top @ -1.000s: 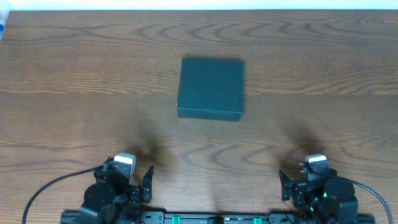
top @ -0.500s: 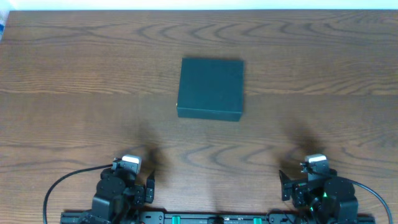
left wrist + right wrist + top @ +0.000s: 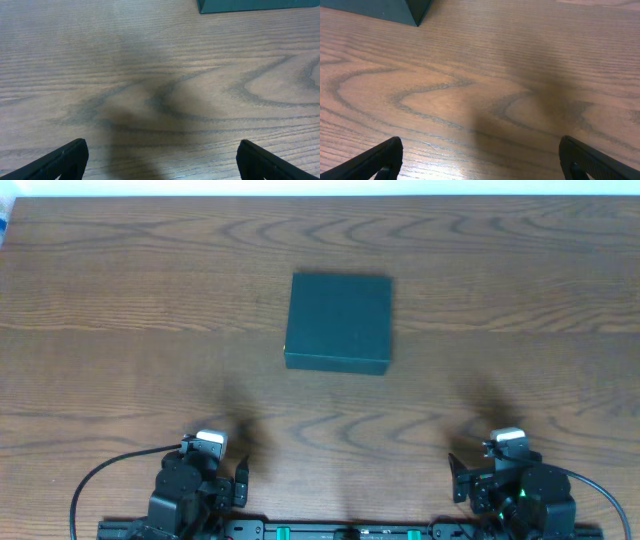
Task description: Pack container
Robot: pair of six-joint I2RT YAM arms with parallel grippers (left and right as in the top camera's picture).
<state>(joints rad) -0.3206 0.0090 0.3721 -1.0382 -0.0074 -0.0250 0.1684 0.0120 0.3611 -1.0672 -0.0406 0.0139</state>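
**Item: the container** (image 3: 338, 322), a matte dark teal-black rectangular rigid box. You will find it on the brown wood-grain table (image 3: 120, 300), a little far of the middle and well apart from both arms. From overhead its top is flat, plain and unmarked, with one narrow side face showing along its near edge. The lid looks shut and flush. You cannot make out a hinge line or flap seam at this size. Each wrist view shows only a near corner of it.

**Item: left gripper** (image 3: 161, 161). It is parked at the near edge, left of centre. The jaws are spread wide with nothing but bare table between them.

**Item: right gripper** (image 3: 480, 159). It is parked at the near edge, right of centre. It too is fully spread and holds nothing.

**Step in hand, as a judgement:** both arms are at rest and no loose goods are in view. Take this either as the moment before packing begins or as the closed box after it. The pictures do not settle which.

**Next move, if work remains:** you will need a long reach towards the far side, one claw steadying the box while the other finds the lid's free edge.
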